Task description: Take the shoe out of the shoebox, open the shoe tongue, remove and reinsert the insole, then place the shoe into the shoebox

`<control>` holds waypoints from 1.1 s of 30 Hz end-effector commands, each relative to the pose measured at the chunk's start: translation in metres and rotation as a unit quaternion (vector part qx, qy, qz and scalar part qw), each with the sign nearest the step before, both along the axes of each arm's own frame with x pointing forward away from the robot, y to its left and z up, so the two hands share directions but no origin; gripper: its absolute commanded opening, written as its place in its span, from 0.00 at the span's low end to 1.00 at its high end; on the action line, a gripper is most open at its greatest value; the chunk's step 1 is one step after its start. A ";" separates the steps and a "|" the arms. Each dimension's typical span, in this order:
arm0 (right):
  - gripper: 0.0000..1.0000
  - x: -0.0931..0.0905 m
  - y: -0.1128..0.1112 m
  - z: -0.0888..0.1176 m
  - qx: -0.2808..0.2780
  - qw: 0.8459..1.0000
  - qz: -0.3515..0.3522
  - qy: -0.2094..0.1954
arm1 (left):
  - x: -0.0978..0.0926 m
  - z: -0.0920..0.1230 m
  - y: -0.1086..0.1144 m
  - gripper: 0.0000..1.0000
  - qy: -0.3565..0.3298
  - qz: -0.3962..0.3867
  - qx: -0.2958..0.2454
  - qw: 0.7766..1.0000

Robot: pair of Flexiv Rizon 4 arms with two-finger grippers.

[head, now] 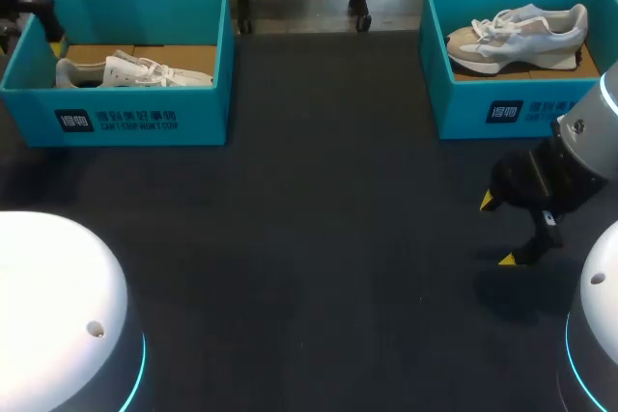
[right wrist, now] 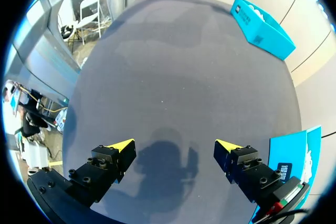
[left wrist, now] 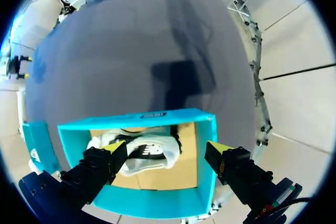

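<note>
On the desk's (head: 319, 238) far left, the left shoebox (head: 203, 113) shows a dark logo square and two dark print lines on its front wall, too small to read; the right shoebox (head: 463, 115), far right, likewise.

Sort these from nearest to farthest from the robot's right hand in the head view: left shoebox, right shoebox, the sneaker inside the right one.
1. The right shoebox, just beyond the right hand, on the right side.
2. The sneaker, inside that box.
3. The left shoebox, far across the table on the left.
</note>
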State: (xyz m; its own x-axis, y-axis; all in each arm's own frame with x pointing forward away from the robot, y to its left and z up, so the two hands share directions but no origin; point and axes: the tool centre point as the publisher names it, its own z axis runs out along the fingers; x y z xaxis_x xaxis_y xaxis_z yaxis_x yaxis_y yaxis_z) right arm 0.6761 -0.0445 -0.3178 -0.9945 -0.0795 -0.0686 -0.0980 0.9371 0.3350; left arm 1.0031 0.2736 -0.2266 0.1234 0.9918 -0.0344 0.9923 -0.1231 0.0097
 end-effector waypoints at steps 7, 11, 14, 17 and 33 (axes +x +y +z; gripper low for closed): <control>1.00 -0.001 0.000 0.000 -0.001 1.000 0.000 -0.001 | -0.057 0.034 -0.006 1.00 -0.026 -0.012 0.033 0.999; 1.00 -0.001 0.000 0.000 -0.001 1.000 0.000 -0.001 | -0.063 0.036 -0.007 1.00 -0.027 -0.017 0.036 0.999; 1.00 -0.001 0.000 0.000 -0.001 1.000 0.000 -0.001 | -0.063 0.036 -0.007 1.00 -0.027 -0.017 0.036 0.999; 1.00 -0.001 0.000 0.000 -0.001 1.000 0.000 -0.001 | -0.063 0.036 -0.007 1.00 -0.027 -0.017 0.036 0.999; 1.00 0.068 -0.050 0.023 -0.136 0.972 -0.171 0.087 | -0.063 0.036 -0.007 1.00 -0.027 -0.017 0.036 0.999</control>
State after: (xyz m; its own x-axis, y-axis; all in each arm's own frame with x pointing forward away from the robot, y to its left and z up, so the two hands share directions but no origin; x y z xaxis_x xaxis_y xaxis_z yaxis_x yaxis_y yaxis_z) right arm 0.7155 -0.0961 -0.3051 -0.9823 0.1864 -0.0196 0.1771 0.9574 0.2283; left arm 0.9420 0.2661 -0.1907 0.1564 0.9868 0.0409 0.9861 -0.1584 0.0501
